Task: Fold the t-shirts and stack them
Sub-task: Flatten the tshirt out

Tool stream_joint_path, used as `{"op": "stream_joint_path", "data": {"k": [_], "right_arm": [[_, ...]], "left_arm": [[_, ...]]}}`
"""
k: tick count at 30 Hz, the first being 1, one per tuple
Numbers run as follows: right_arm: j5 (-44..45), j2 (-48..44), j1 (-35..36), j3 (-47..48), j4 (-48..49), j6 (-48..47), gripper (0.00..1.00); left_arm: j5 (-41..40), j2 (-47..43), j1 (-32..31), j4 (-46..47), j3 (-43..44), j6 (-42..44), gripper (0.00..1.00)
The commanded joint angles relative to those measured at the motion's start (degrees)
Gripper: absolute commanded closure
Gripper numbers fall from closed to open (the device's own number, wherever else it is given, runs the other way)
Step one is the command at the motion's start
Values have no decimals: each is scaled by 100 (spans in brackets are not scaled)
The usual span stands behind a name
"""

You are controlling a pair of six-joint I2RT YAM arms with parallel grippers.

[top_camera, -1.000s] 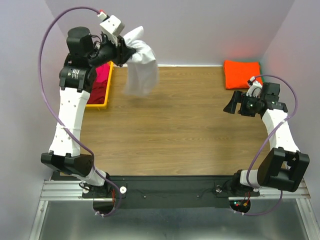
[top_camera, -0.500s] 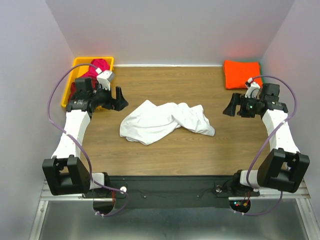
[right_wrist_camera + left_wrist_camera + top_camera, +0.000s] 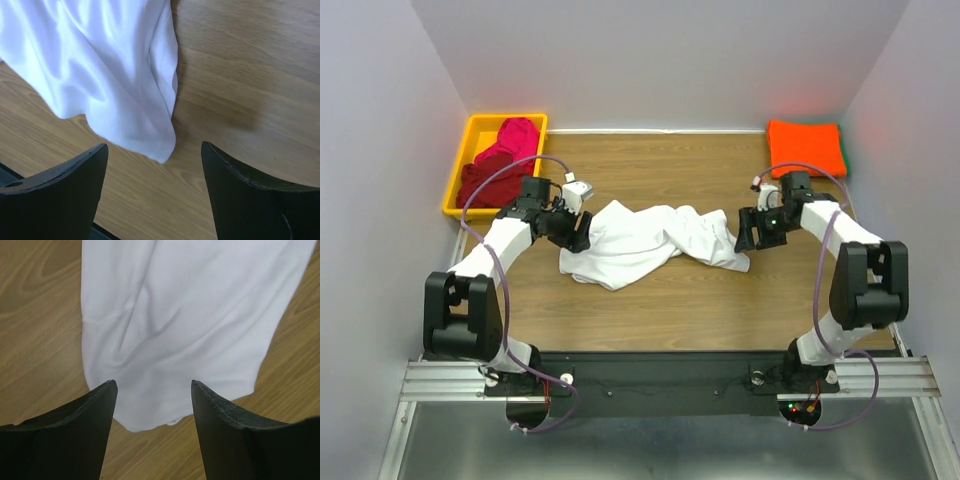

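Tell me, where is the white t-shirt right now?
In the top view, the white t-shirt lies crumpled in the middle of the wooden table, between the open left gripper and the open right gripper.

Lab rig: walled wooden table (image 3: 650,300), aluminium rails (image 3: 450,375).

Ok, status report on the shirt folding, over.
Left gripper open over white t-shirt's left end. Right gripper open at its right end. Shirt crumpled, unfolded, mid-table. Nothing blocking.
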Motion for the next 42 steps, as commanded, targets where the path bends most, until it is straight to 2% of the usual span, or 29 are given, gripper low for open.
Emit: {"op": "stream_joint_path", "data": {"k": [1,5,6,7,8,9,10,12,13,14,16,19,22,23,24,25,26,28,29,32,35,42], "right_arm": [[381,450,432,172,358,-2,20],[680,934,846,137,411,-116,24],[724,996,951,102,420,-134,27],[785,1074,987,85,411,-143,36],[821,1154,1004,76,403,-151,42],[865,1163,1022,50,376,-178,47],[961,1146,1022,-29,367,-265,56],[1032,989,1022,-117,193,-397,62],[1076,909,1022,-213,105,-598,68],[1085,804,1022,-258,-9,-695,71],[1067,453,1022,-337,-396,-898,81],[997,-30,1022,-452,-906,-1459,86],[787,-252,1031,-154,-1617,-1855,82],[655,-374,1031,-66,-1784,-2005,69],[663,-427,1022,83,-1925,-2032,46],[698,-471,1022,154,-1961,-2041,46],[785,-559,1014,242,-1962,-2085,36],[812,-560,996,452,-1848,-2042,36],[778,-464,961,523,-1743,-1919,36],[760,-200,908,831,-1576,-1638,44],[707,221,759,1129,-1364,-1322,48],[777,714,548,1315,-1145,-890,51]], "left_arm": [[-699,173,-10,265,-156,89,30],[-1243,446,-45,300,-296,195,37],[-1436,559,-45,291,-331,247,43],[-1516,613,-45,291,-358,274,46],[-1595,665,-45,256,-375,292,55],[-1666,736,-45,213,-376,327,58],[-1692,762,-45,99,-393,405,63],[-1675,798,-45,-138,-454,511,76],[-1675,798,-45,-235,-472,625,82],[-1675,763,-36,-341,-507,730,93],[-1684,605,-28,-613,-569,880,100],[-1666,201,-19,-1051,-639,1344,100],[-1579,-37,-19,-1615,-517,1688,100],[-1509,-72,-19,-1764,-316,1785,100],[-1308,-98,-19,-2009,-158,1977,100],[-1219,-99,-19,-2064,9,1997,92],[-1000,-46,-27,-2056,429,1962,65],[-727,94,-62,-1907,879,1726,47],[-621,312,-106,-1758,1264,1594,46],[-507,796,-281,-1213,1881,1040,45],[-427,1734,-440,-765,2829,601,45],[-725,3002,-809,-193,3526,152,44]]}}
